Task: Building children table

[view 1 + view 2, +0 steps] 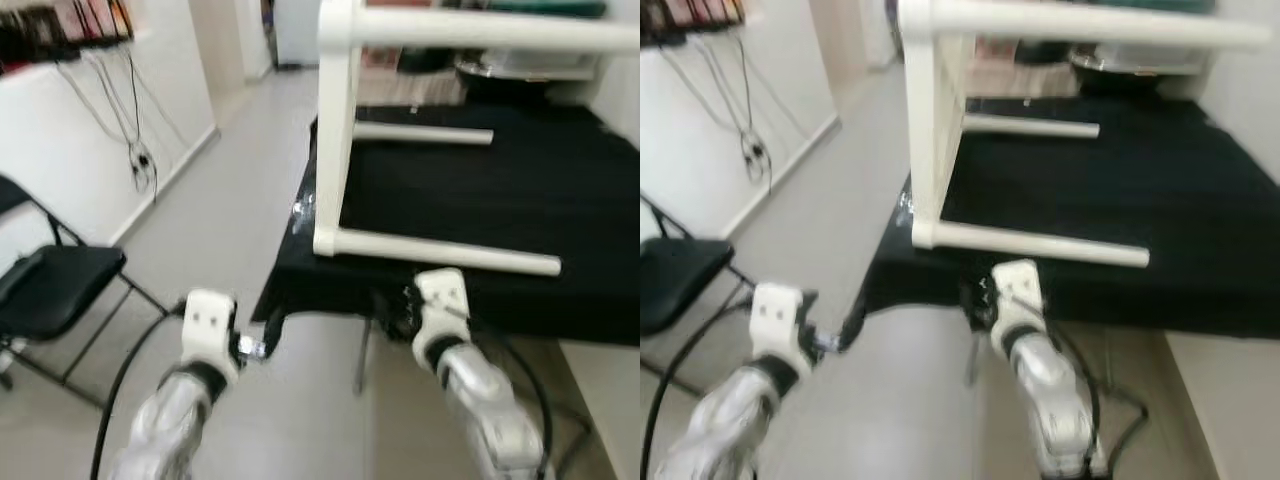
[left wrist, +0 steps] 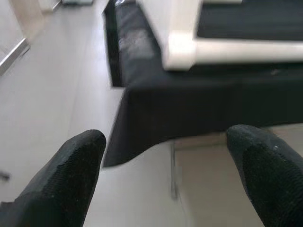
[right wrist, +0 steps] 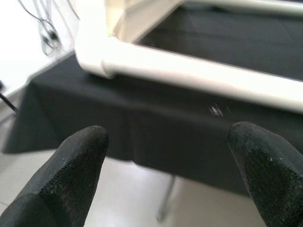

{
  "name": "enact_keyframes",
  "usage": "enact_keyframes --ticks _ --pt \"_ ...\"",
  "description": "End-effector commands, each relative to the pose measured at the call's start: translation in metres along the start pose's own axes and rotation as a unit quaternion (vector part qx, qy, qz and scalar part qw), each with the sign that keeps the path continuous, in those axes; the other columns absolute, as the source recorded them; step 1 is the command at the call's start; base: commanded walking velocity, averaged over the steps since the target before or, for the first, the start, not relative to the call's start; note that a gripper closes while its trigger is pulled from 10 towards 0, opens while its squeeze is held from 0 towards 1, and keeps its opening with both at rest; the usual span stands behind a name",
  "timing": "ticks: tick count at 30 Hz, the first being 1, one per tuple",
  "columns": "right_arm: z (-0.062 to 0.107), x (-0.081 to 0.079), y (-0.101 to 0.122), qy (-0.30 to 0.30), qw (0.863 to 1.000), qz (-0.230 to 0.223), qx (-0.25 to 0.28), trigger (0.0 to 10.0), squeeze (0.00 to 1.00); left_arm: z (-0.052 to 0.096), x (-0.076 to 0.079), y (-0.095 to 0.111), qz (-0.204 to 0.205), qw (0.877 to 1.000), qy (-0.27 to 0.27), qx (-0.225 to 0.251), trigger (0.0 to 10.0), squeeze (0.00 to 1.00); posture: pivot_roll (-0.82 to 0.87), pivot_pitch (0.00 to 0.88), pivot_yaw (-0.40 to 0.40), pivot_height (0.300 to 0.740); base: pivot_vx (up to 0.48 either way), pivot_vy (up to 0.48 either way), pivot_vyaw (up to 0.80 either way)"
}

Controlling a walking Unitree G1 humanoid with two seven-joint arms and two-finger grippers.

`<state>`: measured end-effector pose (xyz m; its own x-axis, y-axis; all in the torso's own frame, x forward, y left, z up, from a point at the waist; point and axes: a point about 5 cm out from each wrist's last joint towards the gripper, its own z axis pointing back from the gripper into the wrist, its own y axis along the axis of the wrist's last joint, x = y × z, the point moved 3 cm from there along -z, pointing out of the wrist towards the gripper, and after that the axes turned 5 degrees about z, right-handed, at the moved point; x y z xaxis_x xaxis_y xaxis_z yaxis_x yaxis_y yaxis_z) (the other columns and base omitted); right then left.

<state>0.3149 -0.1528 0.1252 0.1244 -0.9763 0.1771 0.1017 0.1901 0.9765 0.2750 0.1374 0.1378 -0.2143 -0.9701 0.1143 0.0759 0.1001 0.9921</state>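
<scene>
on the black-draped work table (image 1: 520, 190) ahead of you, the white wooden children's table frame (image 1: 340, 130) lies tipped on its side, one thick leg standing along the table's left edge and a round white rail (image 1: 440, 252) running along the front edge. its lower corner sits at the table's front left corner. your left gripper (image 2: 165, 175) hangs over the pale floor (image 1: 230, 200) just off that corner, fingers spread wide and holding nothing. your right gripper (image 3: 165, 175) hovers by the front edge, facing the cloth and the rail, fingers likewise spread and empty. a black folding chair (image 1: 55, 285) stands well off to your left, by the white wall.
</scene>
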Motion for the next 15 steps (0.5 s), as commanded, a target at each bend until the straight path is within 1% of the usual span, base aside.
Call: enact_keyframes --ticks 1,2,4,6,7,8,9,10,12,13,15 --pt "0.007 0.007 -0.001 -0.017 1.0 0.016 0.004 10.0 0.0 0.002 -0.001 -0.001 -0.004 1.0 0.008 0.004 10.0 0.0 -0.01 0.078 -0.024 0.74 0.0 0.0 0.0" --pt "0.007 0.007 -0.001 -0.017 1.0 0.016 0.004 10.0 0.0 0.002 -0.001 -0.001 -0.004 1.0 0.008 0.004 10.0 0.0 -0.01 0.078 -0.024 0.74 0.0 0.0 0.0" --pt "0.015 0.01 -0.01 -0.019 1.0 0.018 -0.005 10.0 0.0 0.01 -0.007 -0.005 -0.008 1.0 0.022 0.008 10.0 0.0 -0.02 0.068 -0.028 0.74 0.0 0.0 -0.8" --pt "0.015 0.01 -0.01 -0.016 1.0 0.018 -0.001 10.0 0.0 0.012 -0.009 -0.007 -0.006 0.999 0.03 0.009 10.0 0.0 -0.02 0.062 -0.032 0.74 0.0 0.0 -0.8" --pt "0.013 0.01 -0.008 -0.015 0.999 0.028 0.005 10.0 0.0 0.012 -0.011 -0.008 -0.001 0.999 0.037 0.01 10.0 0.0 -0.02 0.057 -0.033 0.74 0.0 0.0 -0.47" --pt "0.013 0.01 -0.008 -0.015 0.999 0.028 0.005 10.0 0.0 0.012 -0.011 -0.008 -0.001 0.999 0.037 0.01 10.0 0.0 -0.02 0.057 -0.033 0.74 0.0 0.0 -0.47" --pt "0.009 0.009 -0.007 -0.01 0.999 0.038 0.009 10.0 0.0 0.009 -0.011 -0.008 0.001 0.999 0.04 0.015 10.0 0.0 -0.03 0.046 -0.038 0.74 0.0 0.0 0.0" --pt "0.009 0.009 -0.007 -0.01 0.999 0.038 0.009 10.0 0.0 0.009 -0.011 -0.008 0.001 0.999 0.04 0.015 10.0 0.0 -0.03 0.046 -0.038 0.74 0.0 0.0 0.0" --pt "0.006 0.007 -0.006 0.0 0.999 0.052 0.013 10.0 0.0 0.003 -0.009 -0.007 -0.001 0.999 0.039 0.022 10.0 0.0 -0.03 0.039 -0.036 0.74 0.0 0.0 0.0" --pt "0.006 0.006 -0.007 0.001 0.999 0.05 0.012 10.0 0.0 0.001 -0.008 -0.007 -0.003 0.999 0.037 0.023 10.0 0.0 -0.04 0.035 -0.034 0.74 0.0 0.0 0.0" --pt "0.005 0.005 -0.011 0.002 0.999 0.04 0.002 10.0 0.0 0.0 -0.007 -0.007 -0.007 0.999 0.03 0.024 10.0 0.0 -0.04 0.03 -0.028 0.74 0.263 0.0 0.0"
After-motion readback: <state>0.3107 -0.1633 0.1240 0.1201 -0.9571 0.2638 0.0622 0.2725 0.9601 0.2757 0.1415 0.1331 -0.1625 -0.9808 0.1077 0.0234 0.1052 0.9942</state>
